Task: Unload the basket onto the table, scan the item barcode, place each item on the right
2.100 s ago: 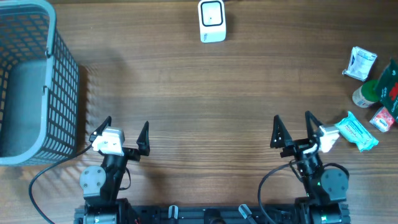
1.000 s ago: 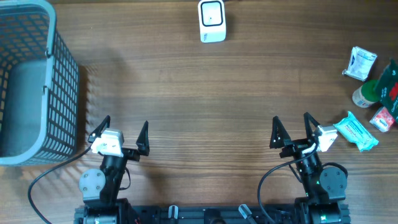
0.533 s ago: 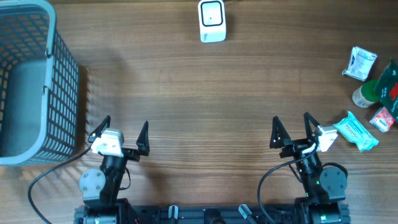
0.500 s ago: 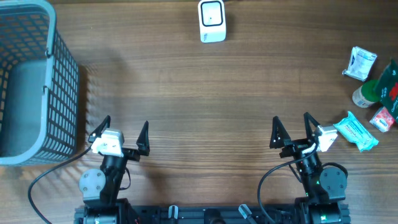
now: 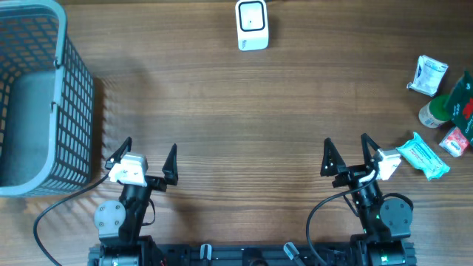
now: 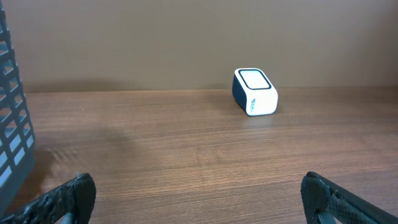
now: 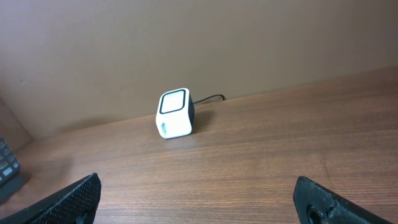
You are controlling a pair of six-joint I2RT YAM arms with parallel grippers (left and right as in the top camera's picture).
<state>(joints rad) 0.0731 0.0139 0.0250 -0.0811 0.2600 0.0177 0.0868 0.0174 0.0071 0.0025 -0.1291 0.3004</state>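
Nothing we can see has moved since the earlier frames: both arms sit parked at the near edge of the wooden table, just as before. The left gripper rests near the left side with its jaws spread wide and nothing between them, and the right gripper rests near the right side, equally wide open and empty. The barcode scanner, a small white block with a dark-framed window on top, stands at the far edge of the table around the middle, well apart from both grippers; in the right wrist view we see its dark cable trailing off behind it toward the wall. The items to be scanned lie clustered at the right edge. A teal packet lies flat just to the right of the right gripper, closest to it. Farther away we find a small red box, a green-lidded container, a red and green package cut off by the frame edge, and a white sachet at the far end of the group. A grey mesh basket fills the far left corner, just beyond the left gripper.
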